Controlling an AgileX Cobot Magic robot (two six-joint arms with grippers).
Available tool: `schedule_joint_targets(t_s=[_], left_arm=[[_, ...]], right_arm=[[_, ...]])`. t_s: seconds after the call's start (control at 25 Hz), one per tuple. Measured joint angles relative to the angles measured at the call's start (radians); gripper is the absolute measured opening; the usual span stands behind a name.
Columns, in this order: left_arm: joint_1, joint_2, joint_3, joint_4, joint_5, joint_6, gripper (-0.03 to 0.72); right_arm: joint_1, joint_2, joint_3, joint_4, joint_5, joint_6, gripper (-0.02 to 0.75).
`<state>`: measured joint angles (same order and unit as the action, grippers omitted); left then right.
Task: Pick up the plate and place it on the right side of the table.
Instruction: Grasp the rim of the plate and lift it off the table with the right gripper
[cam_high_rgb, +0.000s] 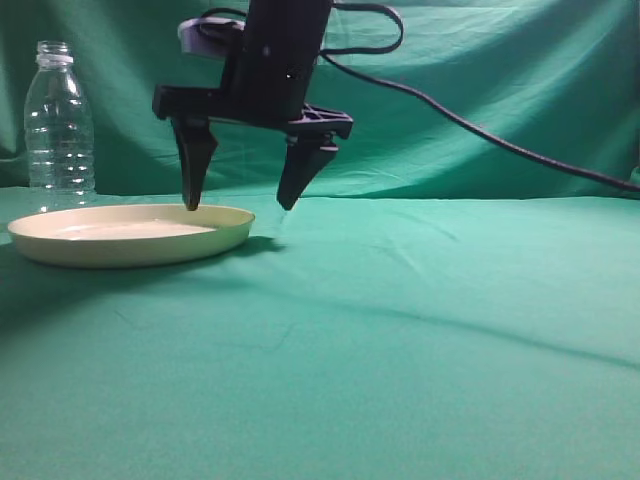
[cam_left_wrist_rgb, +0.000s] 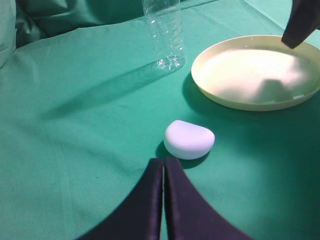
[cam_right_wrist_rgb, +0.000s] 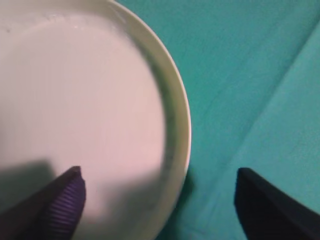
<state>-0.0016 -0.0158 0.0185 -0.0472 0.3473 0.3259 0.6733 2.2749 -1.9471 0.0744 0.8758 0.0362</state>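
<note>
Black, my right pincer (cam_high_rgb: 241, 205) hangs wide apart across the plate (cam_high_rgb: 130, 234) rim, one finger over the inside, one outside. My left pincer (cam_left_wrist_rgb: 163, 170) is pressed together. The plate lies on the table (cam_high_rgb: 400, 330) at left, near a bottle (cam_high_rgb: 59, 118). Green wrinkled cloth covers the table and the backdrop (cam_high_rgb: 480, 90).

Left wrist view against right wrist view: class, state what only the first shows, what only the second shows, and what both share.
Only the left wrist view shows the clear bottle, a small white rounded object lying on the cloth, and the left gripper with its fingers pressed together. Only the right wrist view shows the right gripper wide open, one finger over the plate's inside, the other outside its rim. Both show the cream-yellow plate and the teal-green table.
</note>
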Motion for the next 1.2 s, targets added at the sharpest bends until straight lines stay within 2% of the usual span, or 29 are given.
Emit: schedule_joint_targets(t_s=[0.08,0.28,0.32,0.4,0.56,0.64,0.72,0.84,0.88,1.2], left_arm=[[0.000,0.000,0.000,0.000,0.000,0.000,0.000],[0.000,0.000,0.000,0.000,0.000,0.000,0.000],[0.000,0.000,0.000,0.000,0.000,0.000,0.000],[0.000,0.000,0.000,0.000,0.000,0.000,0.000],[0.000,0.000,0.000,0.000,0.000,0.000,0.000],[0.000,0.000,0.000,0.000,0.000,0.000,0.000],[0.000,0.000,0.000,0.000,0.000,0.000,0.000],[0.000,0.000,0.000,0.000,0.000,0.000,0.000],[0.000,0.000,0.000,0.000,0.000,0.000,0.000],[0.000,0.000,0.000,0.000,0.000,0.000,0.000]], right_arm=[[0.000,0.020,-0.001,-0.003,-0.021,0.000,0.608],[0.000,0.064,-0.003,-0.003,-0.054,-0.002,0.594],[0.000,0.072,-0.003,-0.003,-0.058,-0.004,0.532],[0.000,0.076,-0.003,-0.008,-0.066,-0.012,0.530],[0.000,0.078,-0.003,-0.011,-0.077,-0.019,0.315],[0.000,0.078,-0.003,-0.031,-0.077,-0.019,0.141],[0.000,0.078,-0.007,-0.051,-0.079,-0.001,0.063],[0.000,0.078,-0.042,-0.101,-0.039,0.051,0.067],[0.000,0.078,-0.065,-0.120,-0.011,0.061,0.000],[-0.004,-0.035,-0.209,-0.238,0.217,0.064,0.000]])
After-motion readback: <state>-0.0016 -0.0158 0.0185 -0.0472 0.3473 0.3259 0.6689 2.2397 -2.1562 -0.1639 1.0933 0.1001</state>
